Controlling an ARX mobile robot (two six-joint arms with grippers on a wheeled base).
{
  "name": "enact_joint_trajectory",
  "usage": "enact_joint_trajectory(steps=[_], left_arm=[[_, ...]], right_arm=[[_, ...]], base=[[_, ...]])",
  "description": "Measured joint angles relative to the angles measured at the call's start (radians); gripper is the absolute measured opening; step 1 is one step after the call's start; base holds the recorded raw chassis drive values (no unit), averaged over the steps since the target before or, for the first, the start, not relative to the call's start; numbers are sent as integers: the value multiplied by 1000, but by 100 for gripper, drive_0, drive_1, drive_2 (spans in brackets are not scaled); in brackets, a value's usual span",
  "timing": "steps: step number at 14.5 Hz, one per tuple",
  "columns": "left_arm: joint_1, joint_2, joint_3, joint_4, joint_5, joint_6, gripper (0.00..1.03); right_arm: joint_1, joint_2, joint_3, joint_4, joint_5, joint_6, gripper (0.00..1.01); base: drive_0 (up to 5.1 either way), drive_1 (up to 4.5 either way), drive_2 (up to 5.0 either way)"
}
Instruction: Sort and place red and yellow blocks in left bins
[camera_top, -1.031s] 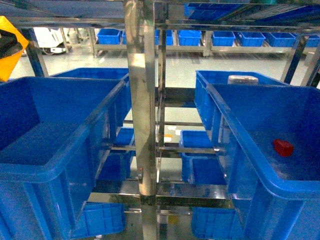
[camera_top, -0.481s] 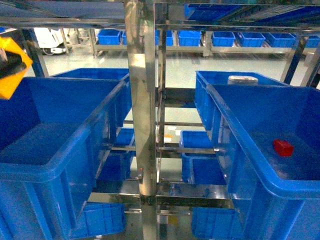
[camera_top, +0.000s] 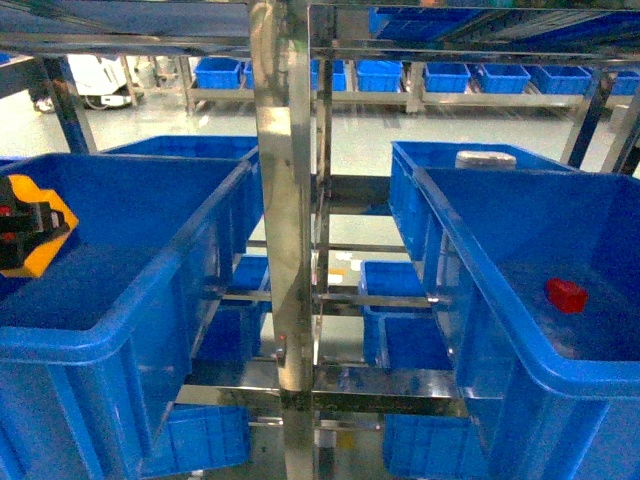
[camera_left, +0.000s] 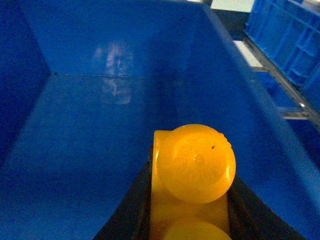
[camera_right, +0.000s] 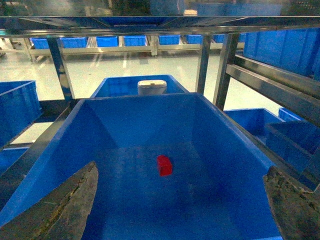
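Gripping a glossy orange-yellow plastic brick (camera_top: 38, 238), the robot's left gripper (camera_top: 20, 238) hung inside the large deep blue plastic crate on the left (camera_top: 150, 290), seen from the head camera at the frame's left edge. Only a sliver of that gripper showed, so its height above the crate floor was hard to judge; a release from too high could have sent the brick bouncing toward the wall. Across the steel rack post (camera_top: 285, 200), a small red plastic block (camera_top: 566, 295) lay on the floor of the matching blue crate on the right (camera_top: 480, 300), not in a left bin. The right gripper was out of this view.

From the left wrist camera, the brick's round stud (camera_left: 199, 162) filled the foreground, with dark fingers (camera_left: 131, 210) pressed to both sides of the brick, the jaws clamped on it. The crate's bare floor (camera_left: 90, 150) lay below. The brick's lower half was cut off, and glare smeared the far wall.

From the right wrist camera, two worn grey pads (camera_right: 65, 205) stood wide apart at the lower corners, holding nothing, above the right crate where the red block sat mid-floor, well clear of every wall. A descent off-centre could have nudged the small block aside instead of trapping it. A pale object (camera_right: 152, 87) in the crate behind stayed too indistinct to name.
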Motion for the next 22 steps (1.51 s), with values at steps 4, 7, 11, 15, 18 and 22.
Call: enact_joint_trajectory(steps=[4, 7, 11, 15, 18, 22], left_arm=[[118, 288, 288, -115, 72, 111, 27], [168, 412, 462, -214, 137, 161, 27], [146, 381, 431, -278, 136, 184, 78], [114, 174, 299, -251, 174, 230, 97], [96, 25, 160, -288, 202, 227, 98], [26, -456, -101, -239, 199, 34, 98]], right_arm=[[0, 0, 0, 0, 0, 0, 98], [0, 0, 0, 0, 0, 0, 98], [0, 0, 0, 0, 0, 0, 98], [0, 0, 0, 0, 0, 0, 98], [0, 0, 0, 0, 0, 0, 98], [0, 0, 0, 0, 0, 0, 98]], base=[[0, 0, 0], [0, 0, 0], [0, 0, 0], [0, 0, 0], [0, 0, 0], [0, 0, 0]])
